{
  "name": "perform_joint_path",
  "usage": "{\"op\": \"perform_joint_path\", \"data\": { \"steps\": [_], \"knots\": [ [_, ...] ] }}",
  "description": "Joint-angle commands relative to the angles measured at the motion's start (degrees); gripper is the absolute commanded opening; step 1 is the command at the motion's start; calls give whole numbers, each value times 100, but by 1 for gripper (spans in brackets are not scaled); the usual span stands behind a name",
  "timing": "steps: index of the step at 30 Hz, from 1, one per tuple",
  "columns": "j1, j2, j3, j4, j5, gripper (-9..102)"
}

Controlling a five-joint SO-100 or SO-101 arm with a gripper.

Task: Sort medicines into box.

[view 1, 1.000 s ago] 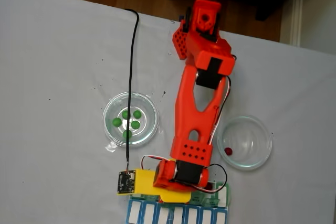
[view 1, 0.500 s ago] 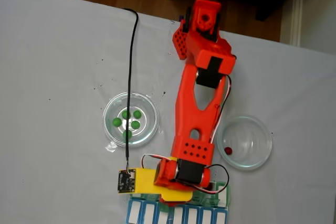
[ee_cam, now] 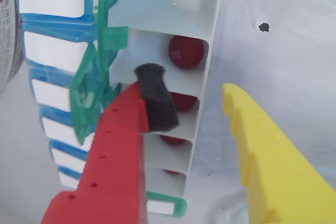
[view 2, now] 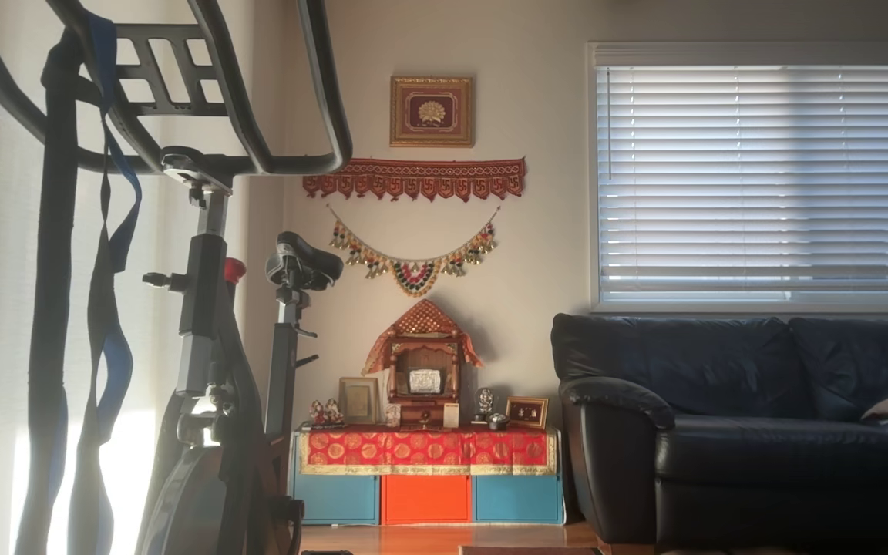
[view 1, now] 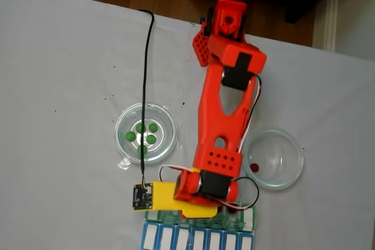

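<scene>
In the wrist view the gripper point(ee_cam: 194, 108) is open: its red finger point(ee_cam: 118, 150), with a dark foam pad point(ee_cam: 156, 98) at the tip, hangs over the box point(ee_cam: 207, 85), and the yellow finger point(ee_cam: 268, 156) stands well apart on the right, over the white worktop point(ee_cam: 283, 40). Nothing is held between them. The box runs from top to bottom of this view, its green lids point(ee_cam: 97, 74) standing open on the left side. Four dark red medicines lie in it, one per compartment: one fully visible point(ee_cam: 186, 51), the next point(ee_cam: 185, 102) partly behind the foam pad, a third point(ee_cam: 173, 140) below it, and a fourth point(ee_cam: 170, 171) of which I see only an edge. The top compartment holds no ball. Left of the box lies the blue-lidded row point(ee_cam: 50, 45), closed.

In the fixed view the orange arm point(view 1: 225, 115) reaches down the worktop point(view 1: 64, 57) to the box point(view 1: 249, 218) at the bottom edge (the arm covers part of it). Five green medicines point(view 1: 142, 136) sit in a clear round dish point(view 1: 146, 132) left of the arm – close together near its middle. One dark red ball point(view 1: 255, 167) lies in the other clear dish point(view 1: 273, 158) on the right, near its left wall.

The other view shows a room with an exercise bike point(view 2: 205, 308) and a dark sofa point(view 2: 745, 416).
</scene>
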Motion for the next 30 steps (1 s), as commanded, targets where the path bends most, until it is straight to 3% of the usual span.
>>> {"op": "perform_joint_path", "data": {
  "steps": [1, 9, 13, 21, 27, 30],
  "knots": [
    [-220, 1248, 26, 264, -167, 2],
    [-870, 1652, -70, 1459, -536, 2],
    [-1503, 2153, 483, 1661, -747, 2],
    [-2443, 3050, 1802, 1301, -519, 1],
    [-2848, 4025, 3419, -9, -176, 1],
    [-2865, 4140, 3709, -229, -237, 1]
  ]
}}
